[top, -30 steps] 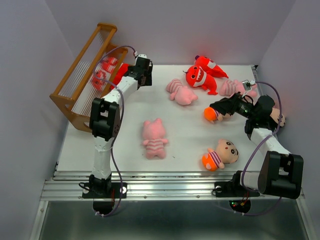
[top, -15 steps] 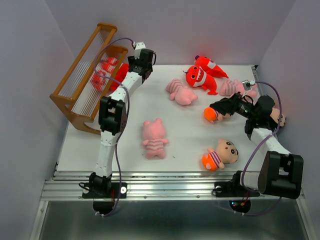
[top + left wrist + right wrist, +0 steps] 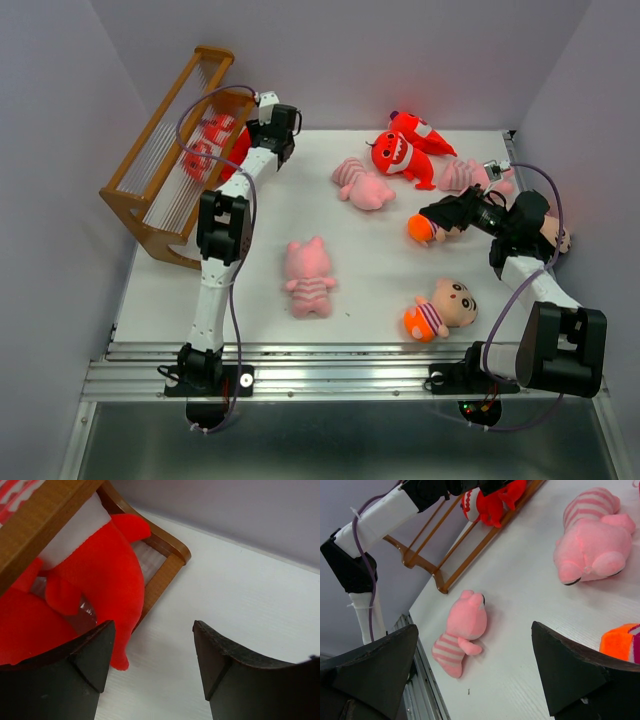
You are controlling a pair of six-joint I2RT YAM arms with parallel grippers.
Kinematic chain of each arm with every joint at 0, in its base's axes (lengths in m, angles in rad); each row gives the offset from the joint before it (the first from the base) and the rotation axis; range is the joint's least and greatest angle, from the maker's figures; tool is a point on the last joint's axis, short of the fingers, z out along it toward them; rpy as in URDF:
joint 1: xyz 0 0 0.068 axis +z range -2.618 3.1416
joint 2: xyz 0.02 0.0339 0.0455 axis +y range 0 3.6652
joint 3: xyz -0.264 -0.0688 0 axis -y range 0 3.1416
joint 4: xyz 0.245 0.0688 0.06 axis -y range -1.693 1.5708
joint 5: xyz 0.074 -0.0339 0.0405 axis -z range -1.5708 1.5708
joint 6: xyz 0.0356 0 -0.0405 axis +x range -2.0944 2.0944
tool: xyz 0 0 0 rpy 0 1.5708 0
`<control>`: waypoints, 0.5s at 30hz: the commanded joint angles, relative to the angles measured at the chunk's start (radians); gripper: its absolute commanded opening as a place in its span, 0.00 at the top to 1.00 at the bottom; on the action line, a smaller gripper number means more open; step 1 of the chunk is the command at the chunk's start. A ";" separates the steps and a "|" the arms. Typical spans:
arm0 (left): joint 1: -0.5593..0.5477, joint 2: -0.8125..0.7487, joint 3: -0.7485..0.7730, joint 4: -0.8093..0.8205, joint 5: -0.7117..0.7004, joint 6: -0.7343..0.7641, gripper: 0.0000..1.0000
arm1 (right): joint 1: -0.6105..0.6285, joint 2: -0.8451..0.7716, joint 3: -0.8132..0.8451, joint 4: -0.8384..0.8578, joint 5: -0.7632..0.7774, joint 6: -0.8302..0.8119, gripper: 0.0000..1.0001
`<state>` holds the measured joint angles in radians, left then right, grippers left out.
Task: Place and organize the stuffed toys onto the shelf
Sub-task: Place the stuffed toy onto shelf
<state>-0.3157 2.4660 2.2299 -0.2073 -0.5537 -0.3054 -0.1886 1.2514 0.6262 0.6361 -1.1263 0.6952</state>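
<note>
The brown slatted shelf (image 3: 160, 150) stands at the back left. Two red monsters (image 3: 212, 140) lie on its lower tier, and one shows close up in the left wrist view (image 3: 95, 580). My left gripper (image 3: 282, 145) hovers open and empty over bare table beside the shelf's back end. My right gripper (image 3: 440, 215) is open, beside the orange bottom of a boy doll (image 3: 420, 228). Pink pigs lie at the middle (image 3: 308, 275), the back middle (image 3: 362, 183) and the back right (image 3: 470, 175). Two more red monsters (image 3: 400, 155) lie at the back.
A second boy doll (image 3: 440, 308) lies at the front right. A third (image 3: 555, 235) is partly hidden behind my right arm. The right wrist view shows the middle pig (image 3: 462, 630), another pig (image 3: 592, 540) and the left arm (image 3: 380, 515). Grey walls close in the table.
My left gripper has moved back and left, closer to the shelf's end. The red monster stays on the shelf. The right arm and the loose toys have not moved.
</note>
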 commanded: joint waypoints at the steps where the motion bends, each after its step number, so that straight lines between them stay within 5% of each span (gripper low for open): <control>1: 0.023 0.004 0.056 0.008 0.001 -0.046 0.27 | -0.006 -0.001 0.023 0.031 -0.017 -0.014 0.00; 15: 0.056 0.033 0.060 -0.027 0.009 -0.090 0.34 | -0.006 0.000 0.023 0.031 -0.020 -0.011 0.00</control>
<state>-0.2665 2.4901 2.2333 -0.2306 -0.5308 -0.3710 -0.1886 1.2518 0.6262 0.6357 -1.1267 0.6956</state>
